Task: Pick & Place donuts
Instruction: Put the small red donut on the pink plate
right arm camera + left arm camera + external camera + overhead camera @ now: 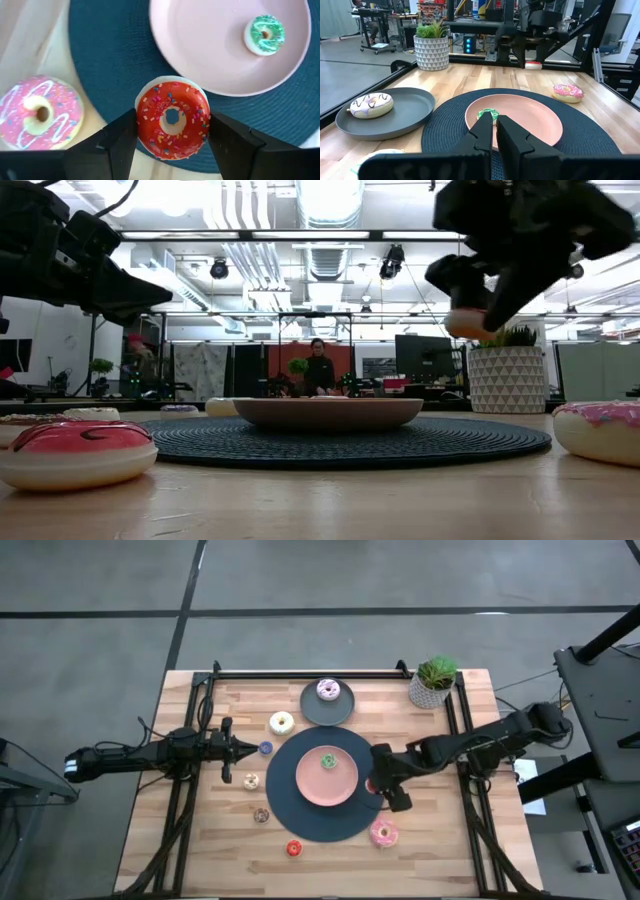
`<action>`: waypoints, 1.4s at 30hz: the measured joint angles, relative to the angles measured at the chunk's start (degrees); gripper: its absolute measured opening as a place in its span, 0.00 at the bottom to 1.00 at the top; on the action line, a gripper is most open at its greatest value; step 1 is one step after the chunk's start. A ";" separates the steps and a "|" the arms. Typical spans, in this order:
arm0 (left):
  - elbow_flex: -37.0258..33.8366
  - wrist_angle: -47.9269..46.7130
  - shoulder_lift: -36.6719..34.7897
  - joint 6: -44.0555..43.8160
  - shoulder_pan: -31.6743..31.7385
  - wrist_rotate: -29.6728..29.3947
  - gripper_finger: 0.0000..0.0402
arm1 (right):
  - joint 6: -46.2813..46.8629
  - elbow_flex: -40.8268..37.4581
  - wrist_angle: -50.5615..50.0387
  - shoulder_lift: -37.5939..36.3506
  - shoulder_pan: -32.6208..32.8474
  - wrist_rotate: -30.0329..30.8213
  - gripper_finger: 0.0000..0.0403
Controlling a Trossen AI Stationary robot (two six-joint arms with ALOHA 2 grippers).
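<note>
Red sprinkled donut (172, 118) is pinched in the right tool (172, 135) above the mat's edge (100, 60); released early, it misses the pink plate (210, 55). Left tool (495, 134) pressed together.

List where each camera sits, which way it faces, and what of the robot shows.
High: overhead, straight down; both arms flank the pink plate.
Low: table height, facing the room; right hand holds the red donut aloft.
Left wrist: behind the shut left hand, facing the plate.
Right wrist: looks down past the right hand.
Shared: the green donut shows in both wrist views.
</note>
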 joint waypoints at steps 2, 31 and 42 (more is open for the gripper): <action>0.00 0.01 0.00 -0.02 0.01 0.00 0.00 | -1.19 2.31 -1.36 1.65 -1.18 -0.01 0.53; 0.00 -0.42 0.36 -0.01 -0.01 0.00 0.00 | -11.92 17.29 0.39 24.27 -8.86 -0.06 0.53; 0.00 -0.88 0.46 -0.02 0.01 0.00 0.00 | -11.95 17.04 2.04 27.01 -10.78 -0.12 0.53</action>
